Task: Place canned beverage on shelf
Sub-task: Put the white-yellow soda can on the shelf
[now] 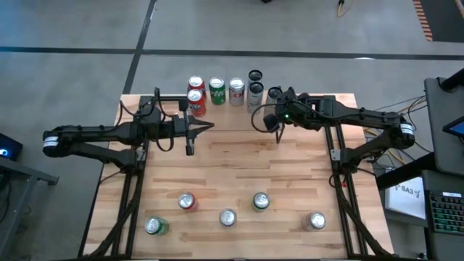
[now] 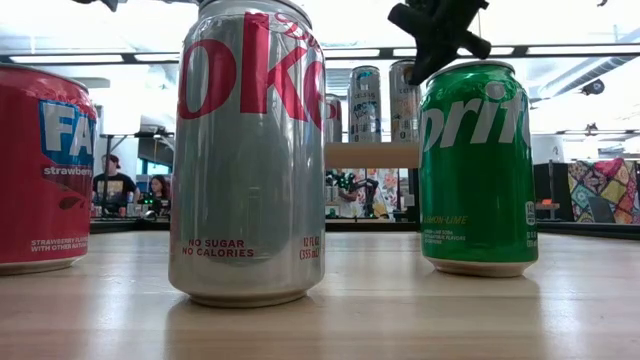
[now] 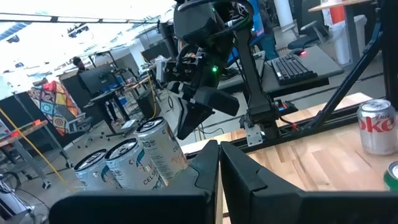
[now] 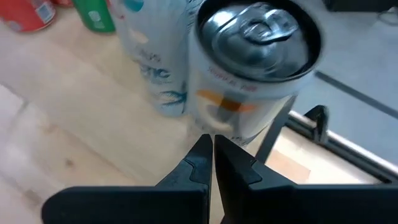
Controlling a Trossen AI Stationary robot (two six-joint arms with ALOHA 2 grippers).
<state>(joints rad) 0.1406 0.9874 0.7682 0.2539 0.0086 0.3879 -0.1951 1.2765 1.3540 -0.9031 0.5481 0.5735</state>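
Wooden tabletop [image 2: 400, 320] carries, nearest, a Diet Coke can [image 2: 250, 150] reading "NO SUGAR NO CALORIES", a Sprite can [image 2: 475, 165] and a strawberry Fanta can [image 2: 40, 165]. Farther back, both the left hand [image 1: 191, 150] and the right hand [image 1: 279, 136] hover clenched and empty before the shelf [image 1: 217, 110], lined with cans.

From overhead we look down at a slant on the whole bench [image 1: 290, 181]. Our low camera sits at bench height, very close behind a Diet Coke can [image 2: 250, 150] and a Sprite can [image 2: 478, 165], facing the room. Each wrist camera looks forward past its own fingers [image 3: 219, 180] (both views catch the tall pale cans [image 4: 249, 68] at close range).
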